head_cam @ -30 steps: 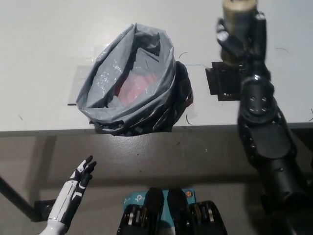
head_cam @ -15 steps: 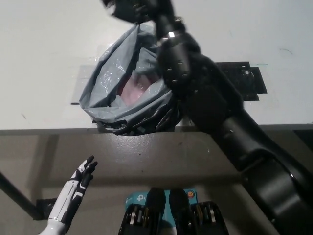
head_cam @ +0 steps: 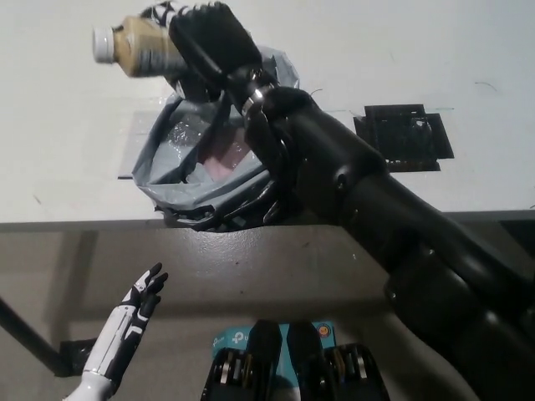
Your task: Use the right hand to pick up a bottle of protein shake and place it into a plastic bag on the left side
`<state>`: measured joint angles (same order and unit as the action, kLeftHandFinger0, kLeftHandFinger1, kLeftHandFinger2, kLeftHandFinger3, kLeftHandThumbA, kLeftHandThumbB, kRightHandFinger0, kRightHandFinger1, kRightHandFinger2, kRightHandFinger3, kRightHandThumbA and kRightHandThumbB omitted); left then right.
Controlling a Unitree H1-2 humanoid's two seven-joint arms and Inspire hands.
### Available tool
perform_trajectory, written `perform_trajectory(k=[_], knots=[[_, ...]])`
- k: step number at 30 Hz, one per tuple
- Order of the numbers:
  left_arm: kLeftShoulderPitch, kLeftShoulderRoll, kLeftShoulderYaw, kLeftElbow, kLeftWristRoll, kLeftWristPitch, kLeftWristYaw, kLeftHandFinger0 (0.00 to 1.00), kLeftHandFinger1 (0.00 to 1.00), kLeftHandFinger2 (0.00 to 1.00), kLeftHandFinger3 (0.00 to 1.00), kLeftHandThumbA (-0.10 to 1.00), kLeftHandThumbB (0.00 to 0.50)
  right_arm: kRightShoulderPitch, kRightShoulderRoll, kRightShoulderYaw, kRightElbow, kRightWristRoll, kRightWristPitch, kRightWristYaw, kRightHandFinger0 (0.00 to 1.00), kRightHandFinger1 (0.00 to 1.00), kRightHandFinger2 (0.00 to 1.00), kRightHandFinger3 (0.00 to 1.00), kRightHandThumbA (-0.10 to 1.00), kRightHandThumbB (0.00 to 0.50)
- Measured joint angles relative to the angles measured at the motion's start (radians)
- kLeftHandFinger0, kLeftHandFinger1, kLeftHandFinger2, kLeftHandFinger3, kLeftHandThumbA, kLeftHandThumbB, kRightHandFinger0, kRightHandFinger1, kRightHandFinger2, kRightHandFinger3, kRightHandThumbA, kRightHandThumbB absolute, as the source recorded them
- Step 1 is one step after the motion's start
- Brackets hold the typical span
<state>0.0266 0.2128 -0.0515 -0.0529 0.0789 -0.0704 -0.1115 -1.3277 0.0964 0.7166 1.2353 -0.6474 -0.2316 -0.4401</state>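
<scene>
The black right robot hand [head_cam: 205,38] is clamped around a protein shake bottle [head_cam: 138,46], a tan bottle with a white cap, and holds it tipped onto its side with the cap pointing toward the picture's left. The bottle is in the air above the far left part of the grey plastic bag [head_cam: 209,159], clear of the bag's rim and not inside it. The right arm reaches diagonally from the lower right of the picture across the front edge of the counter [head_cam: 58,100] and over the right side of the bag, hiding that part of the bag from view. The bag stands open at the counter's front edge, its mouth facing up, with something pinkish showing inside; its crumpled rim slightly overhangs the edge. To the right of the bag, well apart from it, a flat black square mat [head_cam: 404,135] lies on the white counter top. The white left robot hand [head_cam: 142,299] rests below and in front of the counter's front edge at the lower left, holding nothing, its fingers stretched out and slightly spread, pointing up toward the counter.
</scene>
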Motion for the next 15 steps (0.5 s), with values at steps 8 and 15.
perform_trajectory(k=[8, 15], knots=[[-0.008, 0.002, -0.003, -0.009, 0.001, 0.002, -0.008, 1.00, 1.00, 1.00, 1.00, 1.00, 0.208, 0.056, -0.011, 0.013, 0.027, -0.033, -0.029, -0.001, 0.02, 0.31, 0.69, 0.75, -0.10, 0.221], [-0.010, 0.002, -0.004, -0.009, 0.001, 0.000, -0.012, 1.00, 1.00, 1.00, 1.00, 1.00, 0.198, 0.118, -0.020, 0.010, 0.027, -0.034, -0.034, 0.074, 0.93, 1.00, 1.00, 1.00, 0.89, 0.455]])
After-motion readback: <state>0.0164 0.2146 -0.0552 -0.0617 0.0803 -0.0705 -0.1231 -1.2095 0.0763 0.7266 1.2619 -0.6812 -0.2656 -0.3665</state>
